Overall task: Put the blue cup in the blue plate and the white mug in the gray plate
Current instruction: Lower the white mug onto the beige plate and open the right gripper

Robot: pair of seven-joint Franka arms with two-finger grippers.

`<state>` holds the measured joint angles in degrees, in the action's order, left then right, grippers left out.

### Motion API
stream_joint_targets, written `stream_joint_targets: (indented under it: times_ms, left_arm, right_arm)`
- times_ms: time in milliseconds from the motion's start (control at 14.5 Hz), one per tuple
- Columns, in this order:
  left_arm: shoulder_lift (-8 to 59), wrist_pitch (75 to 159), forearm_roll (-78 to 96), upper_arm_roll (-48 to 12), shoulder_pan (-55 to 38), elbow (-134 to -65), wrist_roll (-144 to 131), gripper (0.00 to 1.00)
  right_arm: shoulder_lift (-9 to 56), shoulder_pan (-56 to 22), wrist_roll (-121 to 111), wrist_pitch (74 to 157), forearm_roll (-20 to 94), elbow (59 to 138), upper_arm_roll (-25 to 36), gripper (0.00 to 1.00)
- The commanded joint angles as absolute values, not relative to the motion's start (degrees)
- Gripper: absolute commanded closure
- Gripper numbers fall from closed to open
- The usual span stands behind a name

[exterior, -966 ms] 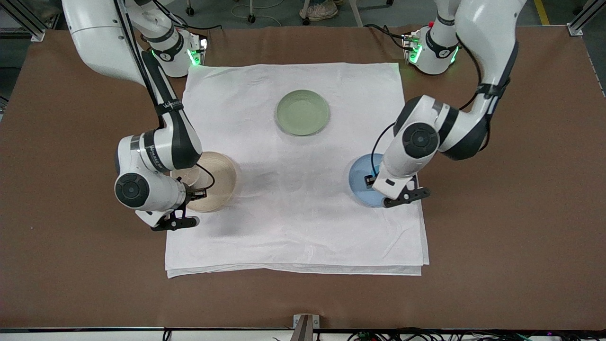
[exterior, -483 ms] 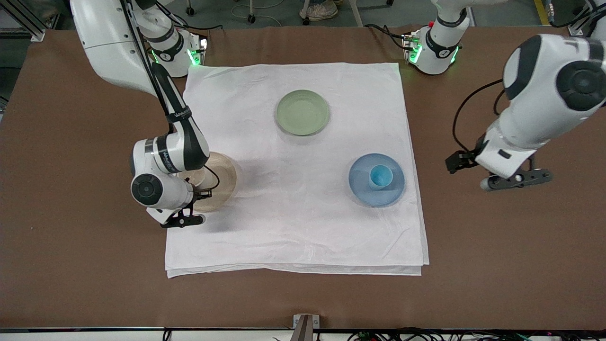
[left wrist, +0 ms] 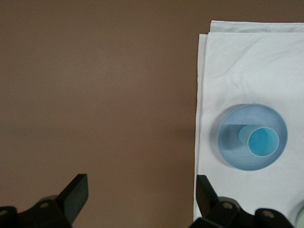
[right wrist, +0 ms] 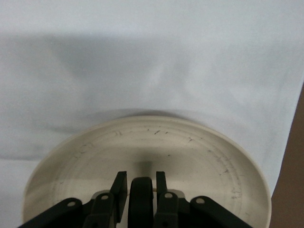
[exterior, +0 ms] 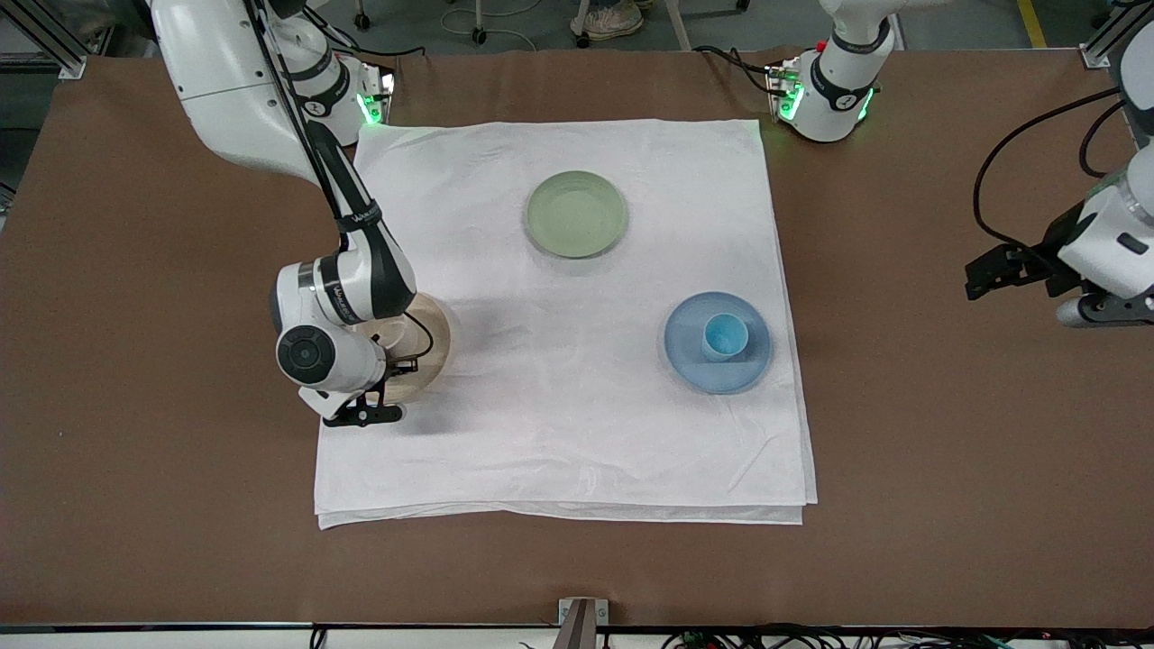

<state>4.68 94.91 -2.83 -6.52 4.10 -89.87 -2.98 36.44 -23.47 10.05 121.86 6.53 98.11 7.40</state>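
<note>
The blue cup stands upright in the blue plate; both also show in the left wrist view, cup and plate. My right gripper is over the gray plate and opening around the dark handle of the white mug, which my arm mostly hides. The gray plate fills the right wrist view around my right gripper. My left gripper is open and empty over bare brown table past the cloth, at the left arm's end; it also shows in its own wrist view.
A pale green plate sits on the white cloth, farther from the front camera than the other two plates. Brown tabletop surrounds the cloth. The arm bases stand at the table's robot edge.
My left gripper has left the blue plate, gone up and moved out over bare table, leaving the cup in the plate. My right gripper has come down with the mug over the gray plate.
</note>
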Motion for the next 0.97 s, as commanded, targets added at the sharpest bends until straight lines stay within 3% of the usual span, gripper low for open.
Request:
stream_joint_targets:
  times_ms: [0,552,897]
  left_arm:
    - [1.6,93.1,-1.4,0.4,-1.5,-89.9,-0.3,0.00]
    - [-0.5,93.1,-0.4,1.5,-2.1,-89.9,-0.4,0.00]
    - [-0.5,93.2,-0.4,0.7,-2.6,-89.8,-0.4,0.00]
  right_arm:
    - [34.9,-23.6,13.0,119.9,7.3,98.1,7.7,0.00]
    - [28.7,-17.8,14.9,96.8,6.8,78.8,8.4,0.00]
    - [22.6,-11.1,13.7,95.7,6.2,74.4,9.8,0.00]
